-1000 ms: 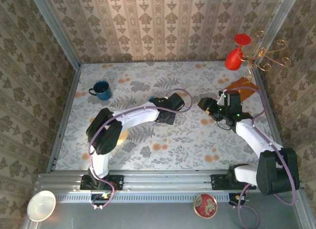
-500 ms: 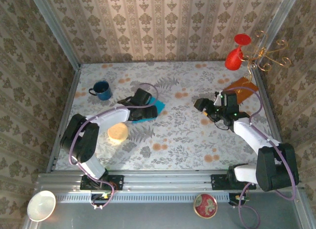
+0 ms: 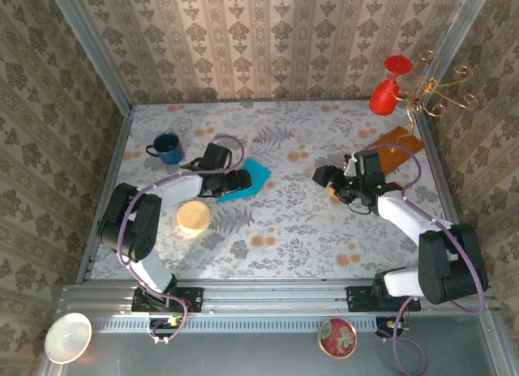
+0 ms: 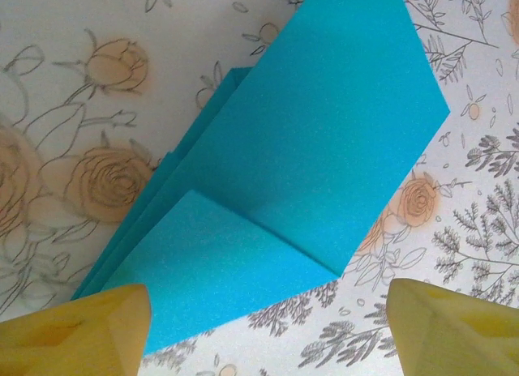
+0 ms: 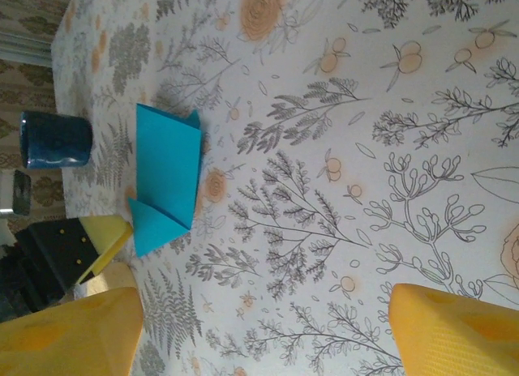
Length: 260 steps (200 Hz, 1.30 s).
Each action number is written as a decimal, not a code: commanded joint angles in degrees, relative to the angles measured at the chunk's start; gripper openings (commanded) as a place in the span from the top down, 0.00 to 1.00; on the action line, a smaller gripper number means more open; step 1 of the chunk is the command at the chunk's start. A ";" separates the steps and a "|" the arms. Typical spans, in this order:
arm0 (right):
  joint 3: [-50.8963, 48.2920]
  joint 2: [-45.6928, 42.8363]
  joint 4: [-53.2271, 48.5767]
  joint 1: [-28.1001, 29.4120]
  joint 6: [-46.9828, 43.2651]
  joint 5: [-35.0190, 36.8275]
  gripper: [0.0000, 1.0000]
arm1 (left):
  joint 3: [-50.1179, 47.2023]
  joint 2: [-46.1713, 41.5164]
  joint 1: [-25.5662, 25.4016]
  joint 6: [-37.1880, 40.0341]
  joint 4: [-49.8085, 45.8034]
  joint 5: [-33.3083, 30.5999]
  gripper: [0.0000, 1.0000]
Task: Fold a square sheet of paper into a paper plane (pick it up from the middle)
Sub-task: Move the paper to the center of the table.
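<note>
Reference: blue mug (image 3: pixel 166 147).

Left gripper (image 3: pixel 233 181), right of the mug, stands wide and empty at the edge of the square sheet of paper (image 3: pixel 250 177). The sheet lies flat, farther right of the mug, partly folded into layered flaps, so folding appears to be midway.

Right gripper (image 3: pixel 326 177), well right of the mug, is also wide and empty.

The next move likely requires regripping a flap edge and creasing it accurately.

No legible text or branding.

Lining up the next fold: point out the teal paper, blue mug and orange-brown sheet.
teal paper (image 4: pixel 324 133), left wrist view, broad upper flap.
blue mug (image 5: pixel 57 141), right wrist view, side wall.
orange-brown sheet (image 3: pixel 397 139), top external view, its middle.
</note>
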 commanded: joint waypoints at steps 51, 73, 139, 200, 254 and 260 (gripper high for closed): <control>1.69 1.47 1.65 0.82 -0.51 -1.38 0.20 | 6.16 7.61 1.10 1.39 -0.67 2.97 0.27; 1.69 1.82 1.36 0.90 -0.36 -1.84 0.22 | 6.19 8.76 0.73 0.69 -0.54 4.40 0.32; -1.29 2.18 3.40 3.66 6.70 0.00 0.24 | 1.73 7.93 -7.73 -12.20 3.89 6.47 0.41; -6.70 2.04 8.94 13.27 21.09 5.56 0.32 | -1.61 8.85 -13.65 -27.53 11.75 2.54 0.55; -7.28 6.95 13.31 18.09 25.87 7.51 0.56 | -4.71 8.50 -13.47 -31.12 13.50 2.49 0.64; -7.27 7.44 13.73 18.07 26.10 7.72 0.57 | -4.83 8.50 -13.33 -31.24 13.51 2.64 0.65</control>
